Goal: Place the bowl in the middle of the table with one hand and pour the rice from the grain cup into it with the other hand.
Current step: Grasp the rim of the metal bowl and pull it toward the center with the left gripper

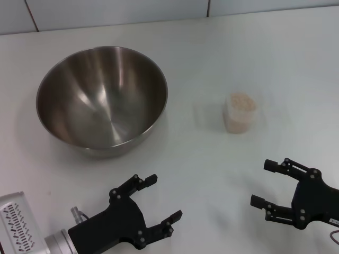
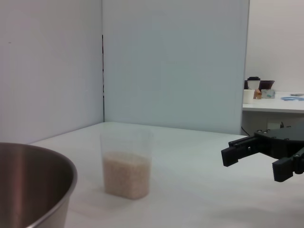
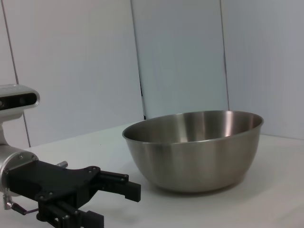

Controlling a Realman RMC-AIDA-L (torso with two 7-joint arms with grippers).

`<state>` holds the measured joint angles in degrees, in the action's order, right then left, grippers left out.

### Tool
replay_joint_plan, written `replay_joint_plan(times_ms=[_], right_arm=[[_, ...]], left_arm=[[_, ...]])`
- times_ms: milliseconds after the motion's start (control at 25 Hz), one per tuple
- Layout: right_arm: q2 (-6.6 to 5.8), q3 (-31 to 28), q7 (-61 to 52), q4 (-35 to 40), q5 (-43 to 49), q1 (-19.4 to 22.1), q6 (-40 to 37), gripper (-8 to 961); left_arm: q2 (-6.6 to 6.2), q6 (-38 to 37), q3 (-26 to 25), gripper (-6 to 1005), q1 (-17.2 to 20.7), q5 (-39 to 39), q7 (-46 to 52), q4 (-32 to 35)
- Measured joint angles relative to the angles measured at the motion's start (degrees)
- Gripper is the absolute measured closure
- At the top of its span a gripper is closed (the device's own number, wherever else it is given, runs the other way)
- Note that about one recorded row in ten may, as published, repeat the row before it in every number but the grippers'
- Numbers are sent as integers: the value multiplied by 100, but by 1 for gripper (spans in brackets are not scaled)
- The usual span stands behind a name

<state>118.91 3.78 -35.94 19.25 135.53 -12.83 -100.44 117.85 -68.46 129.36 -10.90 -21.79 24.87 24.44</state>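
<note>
Stainless steel, wide and shiny, the large round mixing bowl (image 1: 101, 100) sits toward the left of the plain white table (image 1: 190, 174), nearer the far tiled edge than the robot, and its brushed inside holds nothing. Well apart on its right stands the small clear plastic grain cup (image 1: 240, 112), upright, with the pale beige rice (image 2: 127, 173) filling only its lower part – none of it has been poured. Neither hand has hold of anything: the black left gripper (image 1: 153, 206) hangs low at the near edge in front of the bowl with its thin fingers spread wide and bare, and the black right gripper (image 1: 269, 183) hovers at the near right, short of the cup, likewise splayed and holding nothing. So, as far as can be judged, the job is at its very start – the bowl is off to the left rather than centred and has yet to be gripped and shifted to the middle, and after that the cup must be picked up, carried over the rim and tipped.
</note>
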Motion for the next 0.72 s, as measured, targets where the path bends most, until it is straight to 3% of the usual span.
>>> replay_joint_plan(times_ms=[280, 400, 480, 600, 640, 720], right_arm=[[3, 0, 0, 0, 0, 0, 21, 114], [6, 0, 0, 0, -4, 0, 29, 114], [8, -1, 0, 0, -5, -17, 30, 114], [9, 0, 0, 0, -6, -30, 29, 115], [9, -1, 0, 0, -16, -32, 27, 115], [9, 0, 0, 0, -19, -33, 24, 115]], left_arm=[[-6, -7, 0, 161, 1, 0, 0, 1], [-96, -404, -71, 171, 139, 5, 30, 277], [-233, -1174, -631, 177, 407, 4, 252, 901], [-271, -1440, -983, 187, 474, -15, 484, 1133], [-383, -1868, -1832, 190, 501, -186, 1314, 1524], [-459, -1860, -2321, 197, 487, -404, 1846, 1857]])
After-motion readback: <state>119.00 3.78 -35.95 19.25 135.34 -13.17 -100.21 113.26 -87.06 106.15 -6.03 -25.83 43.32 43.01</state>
